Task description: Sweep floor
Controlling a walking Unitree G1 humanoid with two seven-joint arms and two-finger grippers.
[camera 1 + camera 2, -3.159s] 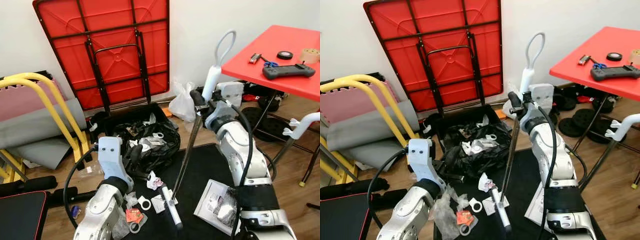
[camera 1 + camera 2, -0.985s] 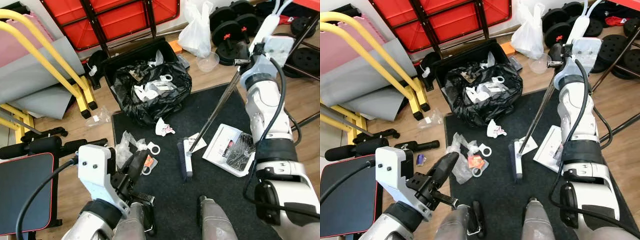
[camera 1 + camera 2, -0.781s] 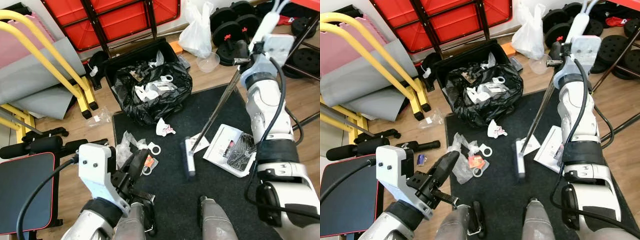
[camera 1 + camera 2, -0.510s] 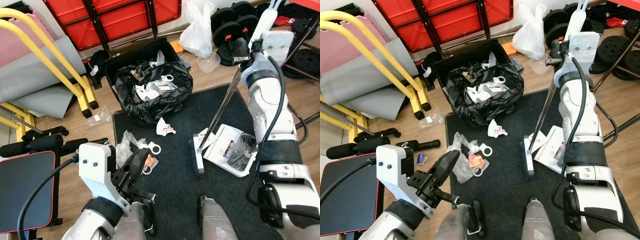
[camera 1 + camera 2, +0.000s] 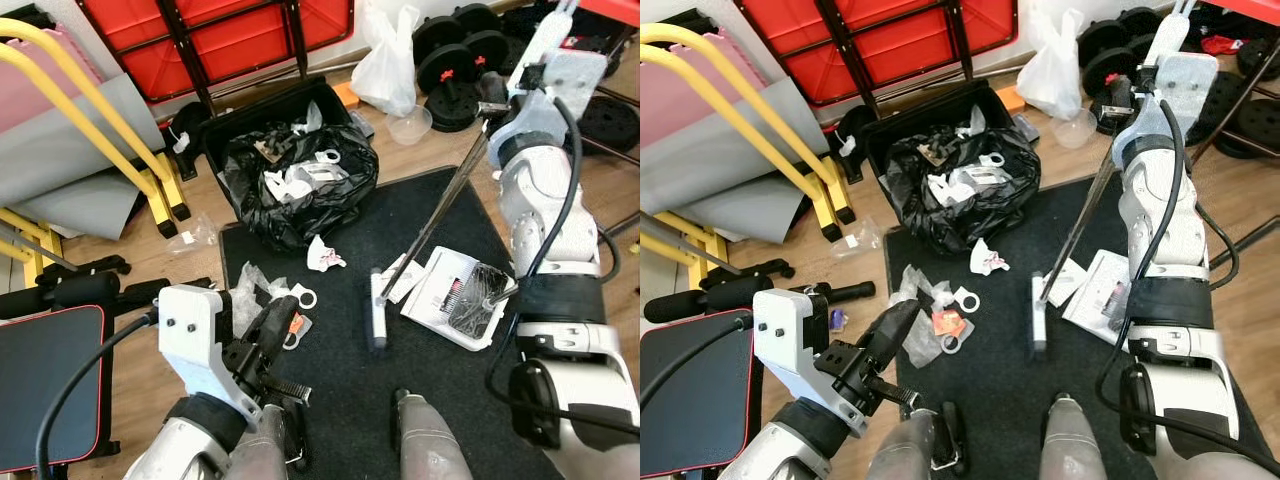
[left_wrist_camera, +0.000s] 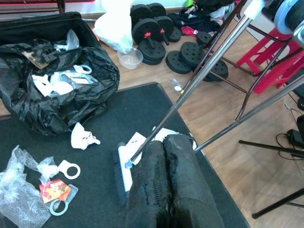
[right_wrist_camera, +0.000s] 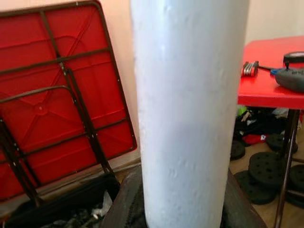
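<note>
The broom (image 5: 430,220) is gripped by the right tool (image 5: 497,100) at 1 o'clock, slanted so its head reaches the mat (image 5: 330,330) beside the dustpan (image 5: 440,290). The left tool (image 6: 166,175) is held closed and empty at 7 o'clock, clear of the litter (image 5: 280,300) to be swept.

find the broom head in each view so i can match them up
Left eye view: broom head on the black mat, centre, just left of the dustpan.
Right eye view, same spot.
Left wrist view, beside the left gripper's fingers.
Right wrist view: not in it.
Shared landmark: black trash bag.
</note>
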